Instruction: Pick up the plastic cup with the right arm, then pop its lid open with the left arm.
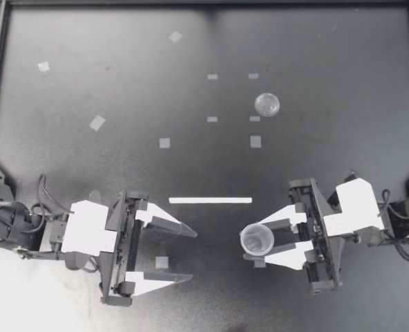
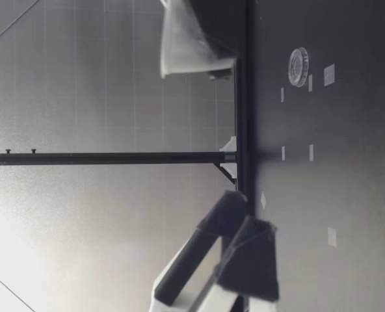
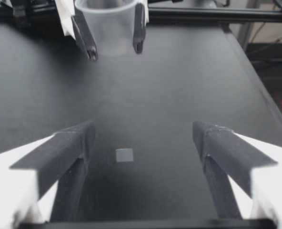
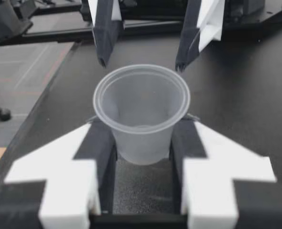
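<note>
Top view: right pincer (image 1: 254, 242) grasping one cup (image 1: 258, 238); left pincer (image 1: 193, 255) released; one lid (image 1: 267, 104) well apart.

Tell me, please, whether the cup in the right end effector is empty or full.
Empty: the right wrist view looks into the cup, gripped by my right end effector, and shows only its bare bottom.

Dark table (image 1: 343, 180) with a lid, a strip and tape scraps.
Clear round lid (image 1: 267, 104) lying flat on the far right part, just beside the right pair of four small tape marks (image 1: 254, 119), near a larger pale square (image 1: 255, 142). Long white strip (image 1: 210, 200) laid crosswise at the middle, well apart from the lid. More pale tape squares (image 1: 97, 123) scattered over the far left part. One lone square (image 1: 162, 262) near the front edge. Black frame rail (image 1: 204, 3) along the far side.
</note>
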You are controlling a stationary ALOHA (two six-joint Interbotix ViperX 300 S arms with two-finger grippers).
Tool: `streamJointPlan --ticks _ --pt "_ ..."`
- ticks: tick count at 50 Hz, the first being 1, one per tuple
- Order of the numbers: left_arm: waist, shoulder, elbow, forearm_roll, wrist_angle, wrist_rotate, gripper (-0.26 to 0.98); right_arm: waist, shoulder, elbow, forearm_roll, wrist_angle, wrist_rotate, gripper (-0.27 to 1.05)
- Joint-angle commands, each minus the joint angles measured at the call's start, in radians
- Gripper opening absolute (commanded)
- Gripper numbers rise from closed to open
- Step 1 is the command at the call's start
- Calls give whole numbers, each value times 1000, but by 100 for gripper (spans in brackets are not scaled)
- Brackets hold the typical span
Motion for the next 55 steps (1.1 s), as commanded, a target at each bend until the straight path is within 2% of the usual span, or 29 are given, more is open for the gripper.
streamJointPlan --ticks 1,55 --pt "2 -23 -9 0 -3 2 73 6 -3 -17 -2 -11 0 31" --pt "2 -8 -18 0 25 11 73 6 41 -43 -9 11 -3 31"
